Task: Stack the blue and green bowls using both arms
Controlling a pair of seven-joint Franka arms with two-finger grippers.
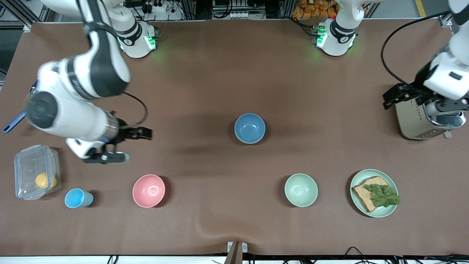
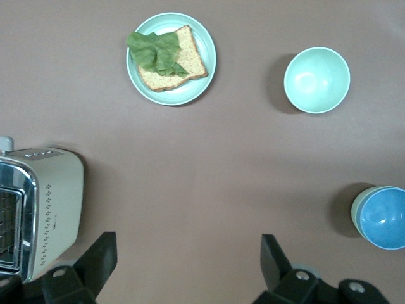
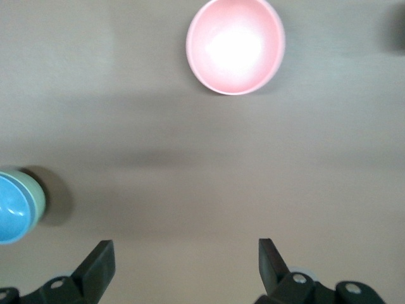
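1. While both arms hang above the cloth, the blue bowl (image 1: 249,128) sits at the middle of the front view, well apart from both grippers.
2. Seen from the wrist views, it is nested inside the green bowl (image 2: 356,206), whose sage wall shows as a thin crescent around the blue rim.
3. At the right arm's end of the front view, the right gripper (image 1: 128,145) hovers over bare table, farther up the frame than the pink bowl (image 1: 148,190); its jaws are spread wide and hold nothing.
4. At the left arm's end, the left gripper (image 1: 397,96) hangs beside the toaster (image 1: 414,123), its jaws likewise released and empty.
5. Along the lower part of the front view stand a clear lidded box (image 1: 36,171), a light-blue cup (image 1: 78,198), the pink bowl, a mint bowl (image 1: 301,190) and a mint plate (image 1: 392,210) carrying bread and lettuce.
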